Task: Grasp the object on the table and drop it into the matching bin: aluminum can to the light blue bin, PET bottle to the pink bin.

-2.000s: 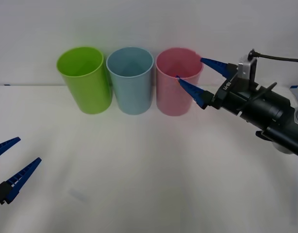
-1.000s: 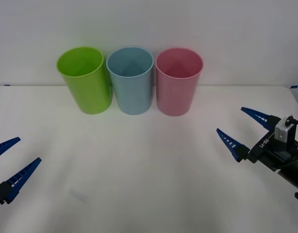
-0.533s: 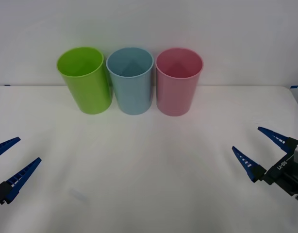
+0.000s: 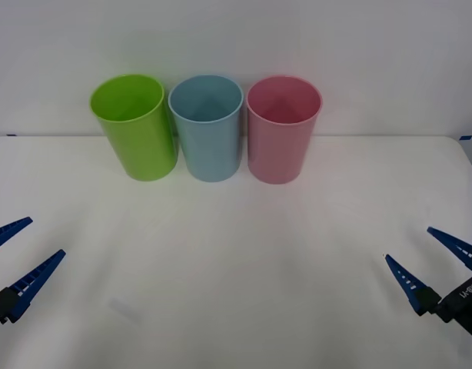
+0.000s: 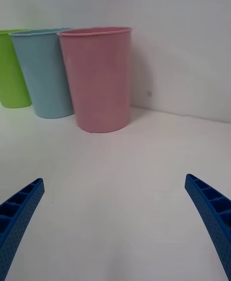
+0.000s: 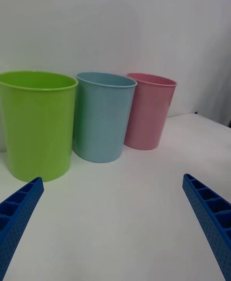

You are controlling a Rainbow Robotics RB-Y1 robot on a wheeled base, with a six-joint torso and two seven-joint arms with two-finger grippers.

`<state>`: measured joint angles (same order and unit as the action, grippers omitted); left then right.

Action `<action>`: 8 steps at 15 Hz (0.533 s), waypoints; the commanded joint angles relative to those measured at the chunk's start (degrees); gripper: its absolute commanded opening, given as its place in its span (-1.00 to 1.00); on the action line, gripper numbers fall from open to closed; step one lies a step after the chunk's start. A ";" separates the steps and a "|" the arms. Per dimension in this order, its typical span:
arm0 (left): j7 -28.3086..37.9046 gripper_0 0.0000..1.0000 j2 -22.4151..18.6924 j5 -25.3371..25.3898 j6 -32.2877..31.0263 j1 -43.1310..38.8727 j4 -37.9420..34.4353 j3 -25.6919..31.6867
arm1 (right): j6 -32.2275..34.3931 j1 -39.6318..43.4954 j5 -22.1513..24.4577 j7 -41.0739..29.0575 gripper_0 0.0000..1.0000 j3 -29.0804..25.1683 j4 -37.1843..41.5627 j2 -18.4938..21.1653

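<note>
Blue ribbed fingers of the right gripper (image 4: 432,265) spread wide and empty at the near right of the table (image 4: 236,254); the left gripper (image 4: 13,254) hangs equally agape at the near left, its body cut off. From above, the bins' insides show as shaded hollows, bottoms indistinct, so the can's whereabouts cannot be told. Wrist views show the lime green bin (image 6: 37,124), light blue bin (image 6: 103,117) and pink bin (image 5: 98,78) side-on, standing close together.

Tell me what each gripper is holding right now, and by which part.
Nothing is held. The left gripper and right gripper are both open and empty, well above the table.
</note>
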<state>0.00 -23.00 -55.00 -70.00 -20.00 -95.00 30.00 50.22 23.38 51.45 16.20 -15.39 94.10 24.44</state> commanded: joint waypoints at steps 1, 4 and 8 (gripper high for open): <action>0.00 1.00 0.00 0.00 0.00 0.00 0.00 0.00 | 1.11 1.67 -2.41 0.15 1.00 -0.08 -0.06 0.00; 0.00 1.00 0.00 0.00 0.00 0.00 0.00 0.00 | 1.90 2.81 -2.76 0.41 1.00 -0.79 -0.06 0.00; 0.00 1.00 0.00 0.00 0.00 0.00 0.00 0.00 | 2.17 3.34 -2.58 0.67 1.00 -0.96 0.03 0.00</action>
<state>0.00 -23.00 -55.00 -70.00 -20.00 -95.00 30.00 52.39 26.71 48.79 16.80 -16.35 94.13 24.43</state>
